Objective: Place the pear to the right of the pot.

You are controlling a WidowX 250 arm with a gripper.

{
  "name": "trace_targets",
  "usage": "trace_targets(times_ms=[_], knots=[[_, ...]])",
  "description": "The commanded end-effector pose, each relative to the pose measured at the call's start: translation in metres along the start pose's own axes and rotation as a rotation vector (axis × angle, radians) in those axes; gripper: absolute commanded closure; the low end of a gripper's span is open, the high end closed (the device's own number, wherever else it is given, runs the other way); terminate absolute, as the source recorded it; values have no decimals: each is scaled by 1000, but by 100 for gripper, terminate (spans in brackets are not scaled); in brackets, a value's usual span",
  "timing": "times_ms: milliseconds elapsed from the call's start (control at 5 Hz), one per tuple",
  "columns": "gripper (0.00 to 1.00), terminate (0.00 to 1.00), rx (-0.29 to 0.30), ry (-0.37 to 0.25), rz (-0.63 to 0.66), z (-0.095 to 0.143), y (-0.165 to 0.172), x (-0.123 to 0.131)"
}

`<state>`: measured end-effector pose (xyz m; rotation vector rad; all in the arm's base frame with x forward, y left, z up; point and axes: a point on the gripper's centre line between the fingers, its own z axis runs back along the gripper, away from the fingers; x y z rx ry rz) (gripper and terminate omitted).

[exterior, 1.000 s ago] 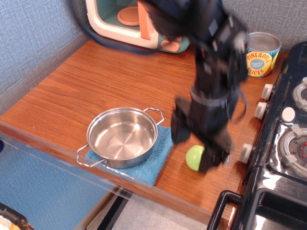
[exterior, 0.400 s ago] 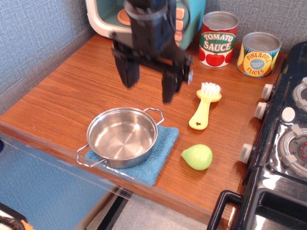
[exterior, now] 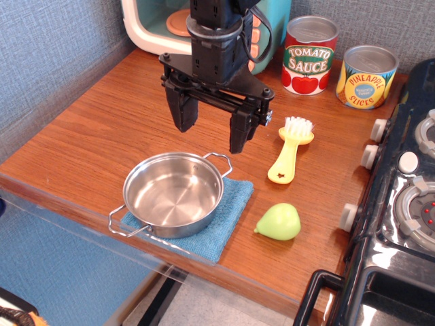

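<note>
Pear (exterior: 279,222) lying on its side on wooden table (exterior: 102,129), at 3 o'clock from pot (exterior: 172,193), near but apart from it, narrow neck pointing toward 9 o'clock, just off the edge of blue cloth (exterior: 228,221). Pot upright on that cloth, empty, shiny steel, wire loop handles at roughly 1 and 7 o'clock. Cloth corner sticking out at 3 o'clock of pot.

Jaws (exterior: 213,123) spread wide, gripping nothing, hanging in the air above the table at 12 o'clock from pot, fingers pointing down, clear of pot rim. Well apart from pear, up at about 11 o'clock from it.

Yellow dish brush (exterior: 290,153) flat on table at 12 o'clock from pear, white bristles at far end. Tomato sauce can (exterior: 310,55) and pineapple slices can (exterior: 367,77) upright at the back, side by side. Toy microwave (exterior: 160,27) behind the arm, partly hidden. Black stove (exterior: 401,224) with knobs at 3 o'clock edge of table.
</note>
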<state>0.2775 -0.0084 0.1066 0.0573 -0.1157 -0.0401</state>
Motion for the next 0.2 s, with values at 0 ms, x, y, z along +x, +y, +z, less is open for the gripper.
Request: trace_targets(times_ms=[0], knots=[[0, 100, 2, -41, 0, 15, 1, -16]])
